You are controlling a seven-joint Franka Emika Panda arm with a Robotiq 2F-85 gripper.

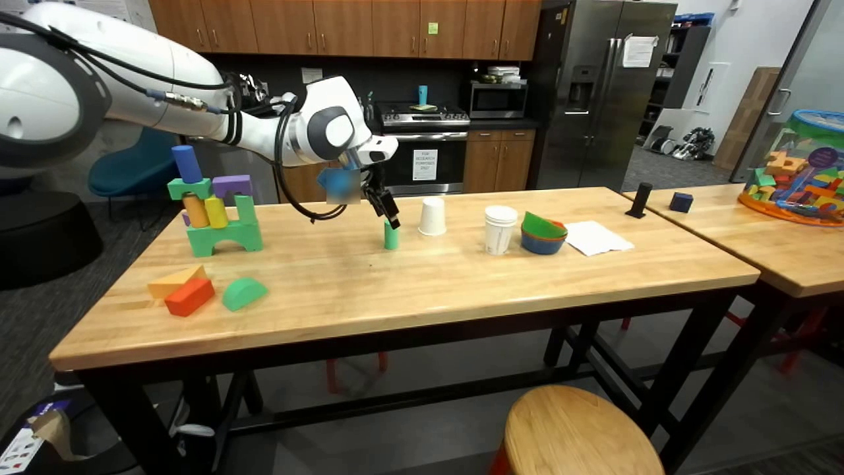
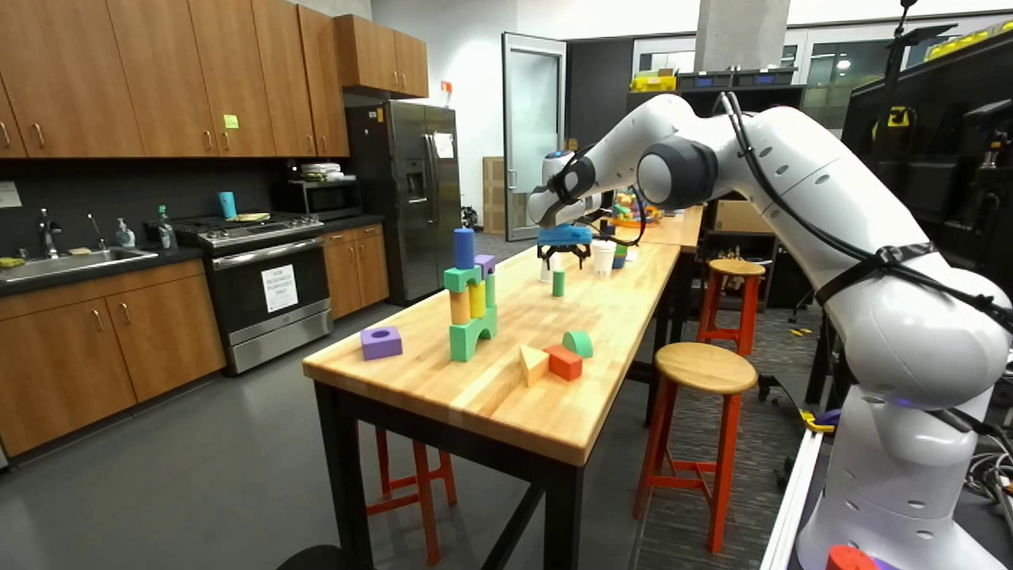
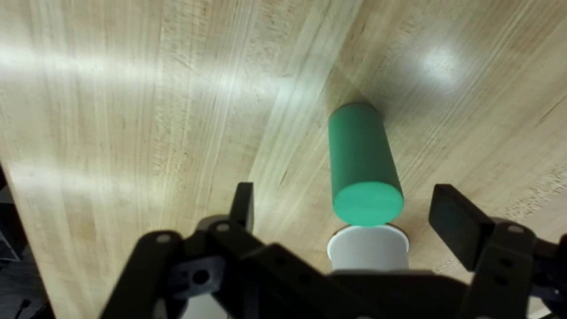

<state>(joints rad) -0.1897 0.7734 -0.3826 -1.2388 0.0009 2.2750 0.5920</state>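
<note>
1. Just below my pincer (image 3: 343,201) stands a green cylinder (image 3: 364,161). Its long axis is vertical: one flat end sits on the table (image 1: 330,284), the other faces up toward the pincer.
2. The two fingers (image 3: 243,204) are wide apart and hold nothing. From the wrist view I see the cylinder's upper end between them, somewhat closer to the finger at the right of the picture.
3. Near the cylinder, but apart from it, is a white cup (image 1: 432,216), upside down; in the wrist view the pincer's body covers part of it. Another pale shape (image 3: 203,309) shows there below the pincer, too little for me to name.
4. In an exterior view the fingertip hides a bit of the cylinder's top, and I cannot clearly separate the two fingers.
5. Under the pincer the wood is light and striped, with shiny reflections.
6. Well apart from the pincer, on the same table, rises a block tower (image 1: 215,212). Far behind the pincer I see brown cabinets (image 1: 343,26), a stove (image 1: 425,119) and a dark fridge (image 1: 597,92).
</note>
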